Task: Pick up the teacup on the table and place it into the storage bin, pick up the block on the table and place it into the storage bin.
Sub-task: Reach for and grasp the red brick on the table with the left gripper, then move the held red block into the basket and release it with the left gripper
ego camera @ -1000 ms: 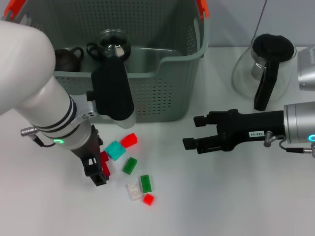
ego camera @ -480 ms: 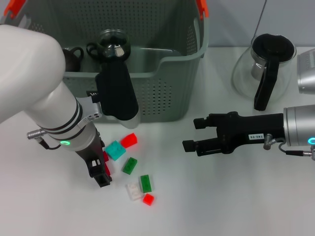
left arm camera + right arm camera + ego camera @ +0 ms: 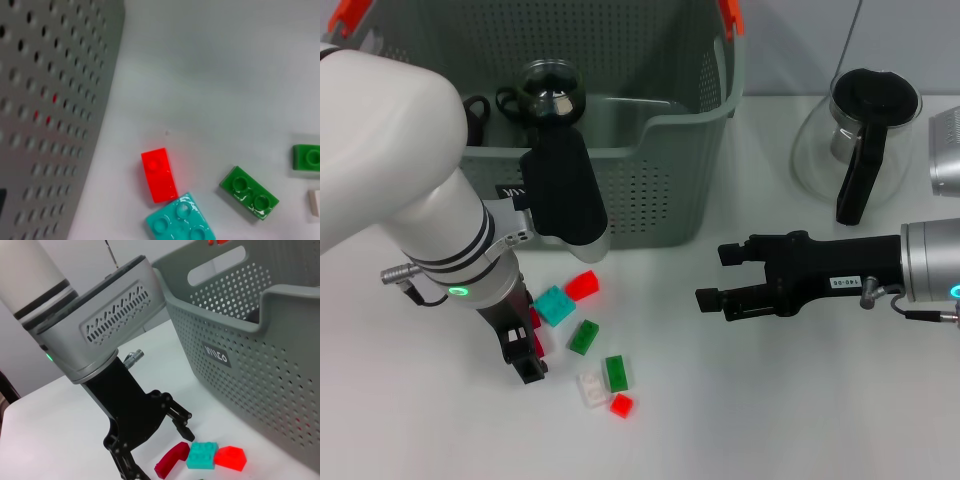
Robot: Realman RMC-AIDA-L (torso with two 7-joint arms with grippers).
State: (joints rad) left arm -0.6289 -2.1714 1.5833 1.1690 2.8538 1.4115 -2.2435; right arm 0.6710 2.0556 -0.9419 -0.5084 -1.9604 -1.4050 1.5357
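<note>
— Where did the big things sit?

— The storage bin filled the far side of the white table, its front wall ending just beyond the scatter of bricks. Inside it, near the front rim, I saw a clear glass teacup and a dark pot. A glass jug stood on the table off to my right, well clear of the bin's corner.

— And your arms?

— My left gripper was low over the table in front of the bin, fingers spread wide with a dark red block between them; I could not tell whether they touched it. My right gripper hung level over bare table, jaws apart and holding nothing, with open surface all round it.

— The loose pieces?

— A teal block lay touching a bright red block, both just beside the bin's perforated wall with a narrow strip of table between. A green block lay near them, apart. Farther out sat another green block against a white block, and a small red block at the near edge of the group.
</note>
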